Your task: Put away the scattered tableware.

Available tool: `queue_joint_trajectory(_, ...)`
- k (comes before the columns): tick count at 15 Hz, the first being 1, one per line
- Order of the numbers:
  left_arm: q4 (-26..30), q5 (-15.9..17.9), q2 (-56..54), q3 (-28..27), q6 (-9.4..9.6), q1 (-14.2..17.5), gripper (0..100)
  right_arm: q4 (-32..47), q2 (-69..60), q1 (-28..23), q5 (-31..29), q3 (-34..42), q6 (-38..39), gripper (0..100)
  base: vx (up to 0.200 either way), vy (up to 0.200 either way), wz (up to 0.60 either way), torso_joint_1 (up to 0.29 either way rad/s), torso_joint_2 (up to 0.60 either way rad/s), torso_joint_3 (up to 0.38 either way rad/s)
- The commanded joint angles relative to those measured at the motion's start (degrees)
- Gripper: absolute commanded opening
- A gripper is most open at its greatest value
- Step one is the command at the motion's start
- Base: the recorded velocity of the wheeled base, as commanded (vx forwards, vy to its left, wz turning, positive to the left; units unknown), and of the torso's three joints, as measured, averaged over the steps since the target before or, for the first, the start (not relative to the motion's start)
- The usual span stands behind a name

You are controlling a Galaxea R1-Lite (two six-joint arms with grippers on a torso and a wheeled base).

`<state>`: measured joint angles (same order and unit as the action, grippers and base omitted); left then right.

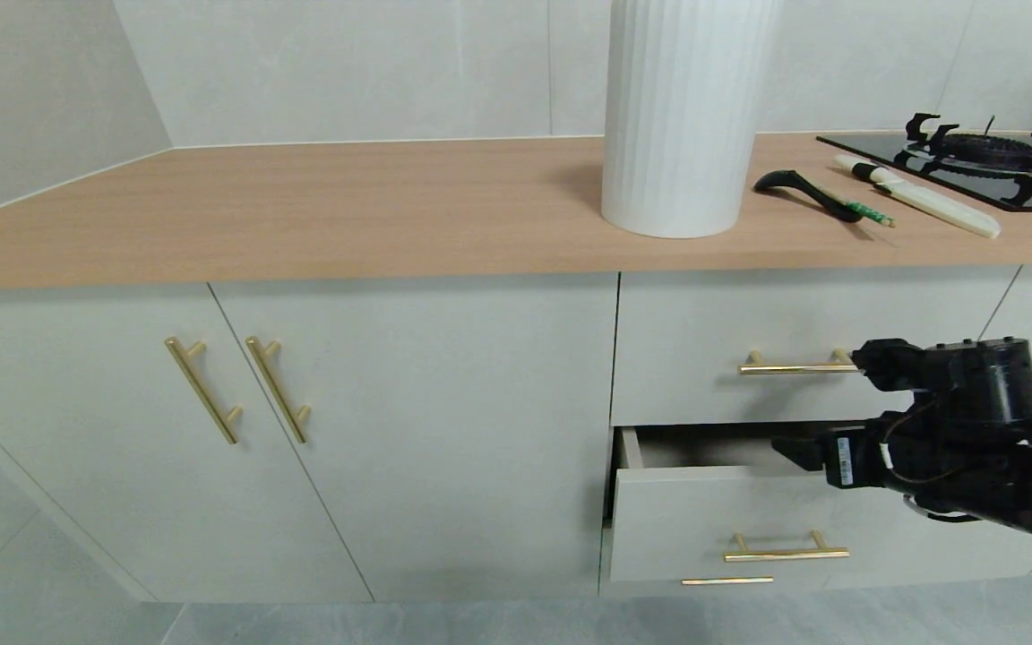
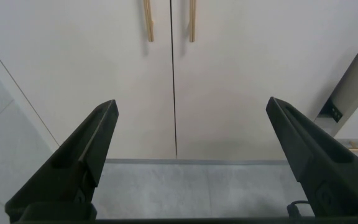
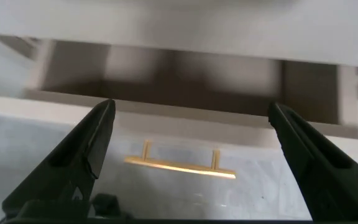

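Wooden bench (image 1: 346, 206), right end: black ladle (image 1: 798, 190), thin green stick (image 1: 870, 213) and white knife (image 1: 924, 199) lie between vase (image 1: 682, 116) and hob (image 1: 982, 152). Right hand (image 1: 825, 408) spread wide, empty, at the part-open drawer (image 1: 713, 520). Left hand (image 2: 190, 106) likewise spread, empty, facing cabinet doors (image 2: 229, 93).

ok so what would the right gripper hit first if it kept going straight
Probably the open drawer's front panel, near its top edge above the gold handle. The right gripper aims about at that edge, so it might instead pass over into the drawer; depth is unclear.
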<state>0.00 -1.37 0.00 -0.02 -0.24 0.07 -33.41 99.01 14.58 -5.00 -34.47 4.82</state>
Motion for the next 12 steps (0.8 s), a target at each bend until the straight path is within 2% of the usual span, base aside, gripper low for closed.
queue_joint_trajectory(1,0.0,0.0,0.0,0.0,-0.02,0.0,100,-4.3,8.0,2.0,-1.9,0.7,0.0,100,0.0,0.0,0.0,0.0,0.0,0.0)
queue_joint_trajectory(5,0.0,0.0,0.0,0.0,-0.02,0.0,100,-12.8,11.6,2.0,-2.9,2.3,0.1,100,0.0,0.0,0.0,0.0,0.0,0.0)
queue_joint_trajectory(12,0.0,0.0,0.0,0.0,-0.02,0.0,100,-10.9,8.3,1.8,-3.0,3.5,-0.2,100,0.0,0.0,0.0,0.0,0.0,0.0)
